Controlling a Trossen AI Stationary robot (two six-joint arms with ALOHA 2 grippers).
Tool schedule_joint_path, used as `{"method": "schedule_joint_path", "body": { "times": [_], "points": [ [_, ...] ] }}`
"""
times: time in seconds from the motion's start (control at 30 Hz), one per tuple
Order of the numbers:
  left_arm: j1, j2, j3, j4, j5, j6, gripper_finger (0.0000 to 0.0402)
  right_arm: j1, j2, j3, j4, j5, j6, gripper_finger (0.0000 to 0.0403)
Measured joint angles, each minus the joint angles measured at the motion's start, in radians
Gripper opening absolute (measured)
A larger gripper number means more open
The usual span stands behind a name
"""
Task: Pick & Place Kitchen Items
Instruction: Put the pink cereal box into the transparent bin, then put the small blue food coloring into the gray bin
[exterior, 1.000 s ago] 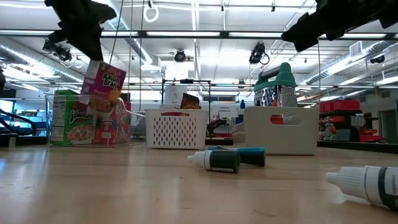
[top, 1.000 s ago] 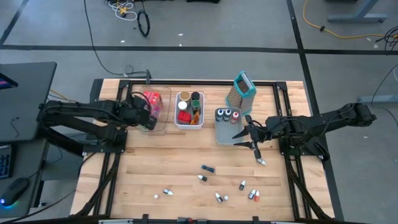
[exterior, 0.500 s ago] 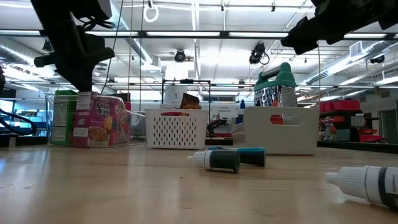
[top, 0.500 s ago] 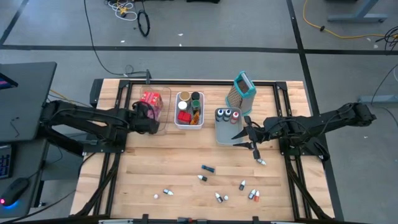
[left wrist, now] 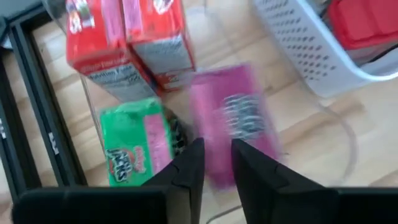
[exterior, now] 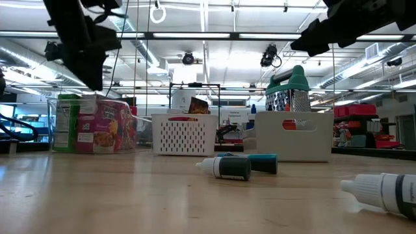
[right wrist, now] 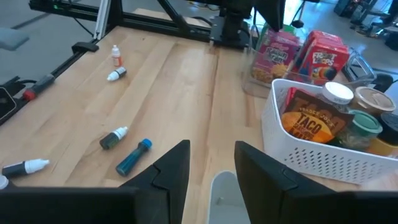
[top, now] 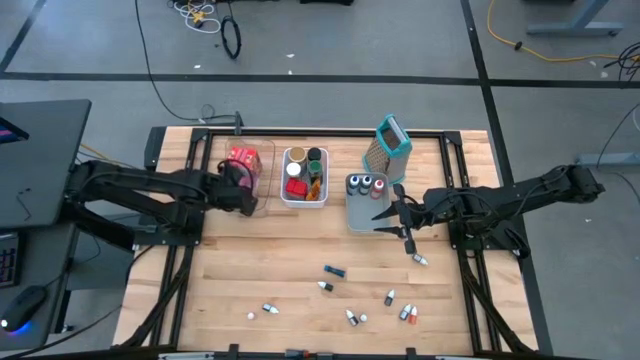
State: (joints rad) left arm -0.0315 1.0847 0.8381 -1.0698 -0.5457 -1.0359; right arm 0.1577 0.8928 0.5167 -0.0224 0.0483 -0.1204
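Kitchen items fall in two groups on the wooden surface [top: 250, 270]: some sorted into bins along its twelve o'clock edge, and small bottles loose toward six o'clock.

Largest is the clear bin [top: 247, 180] at about eleven o'clock. It holds cereal-type packets: red packets [left wrist: 124, 43], a green packet [left wrist: 134, 149] and a pink packet [left wrist: 233, 124] standing upright. The left gripper [left wrist: 214, 165] hangs right over this bin, its fingers a narrow gap apart and holding nothing; the pink packet stands just beyond its fingertips.

Next, at twelve o'clock, the white bin [top: 304, 178] holds a brown packet [right wrist: 311, 121], round jars [right wrist: 367, 124] and something red [top: 295, 186].

The grey bin [top: 364, 202], at about one o'clock, carries small round jars [top: 366, 183] at its far end. A metal grater [top: 390, 142] with a teal top stands behind it. The right gripper [right wrist: 211, 155] hovers just at the grey bin's three o'clock side, fingers partly apart with nothing between them.

Smallest, the loose bottles: a dark teal pair [top: 332, 271] near the middle, white-capped ones [top: 268, 309] toward seven o'clock, more [top: 400, 308] toward five o'clock, and one [top: 421, 259] just below the right gripper.
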Motion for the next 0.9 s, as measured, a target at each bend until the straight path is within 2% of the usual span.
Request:
{"method": "schedule_joint_path", "body": {
  "times": [0.23,0.3,0.47,0.63,0.73,0.9],
  "points": [
    [-0.009,0.0,0.126,-0.132,-0.08,0.026,0.0094,0.0,0.0,0.0,0.0,-0.002,0.003,0.0134],
    [-0.018,0.0,0.143,-0.13,-0.097,0.09,0.0092,0.0,0.0,0.0,0.0,-0.003,0.003,0.0134],
    [-0.092,-0.001,0.138,0.071,-0.048,0.381,0.0087,0.0,0.0,0.0,0.0,-0.004,0.003,0.0134],
    [-0.202,0.0,0.125,0.313,0.069,0.631,0.0089,0.0,0.0,0.0,-0.001,-0.004,0.003,0.0134],
    [-0.27,0.0,0.124,0.401,0.117,0.677,0.0089,0.0,0.0,0.0,-0.001,-0.004,0.003,0.0134],
    [-0.373,0.012,0.124,0.423,0.133,0.676,0.0086,0.0,0.0,0.0,-0.001,-0.004,0.003,0.0134]
  ]
}}
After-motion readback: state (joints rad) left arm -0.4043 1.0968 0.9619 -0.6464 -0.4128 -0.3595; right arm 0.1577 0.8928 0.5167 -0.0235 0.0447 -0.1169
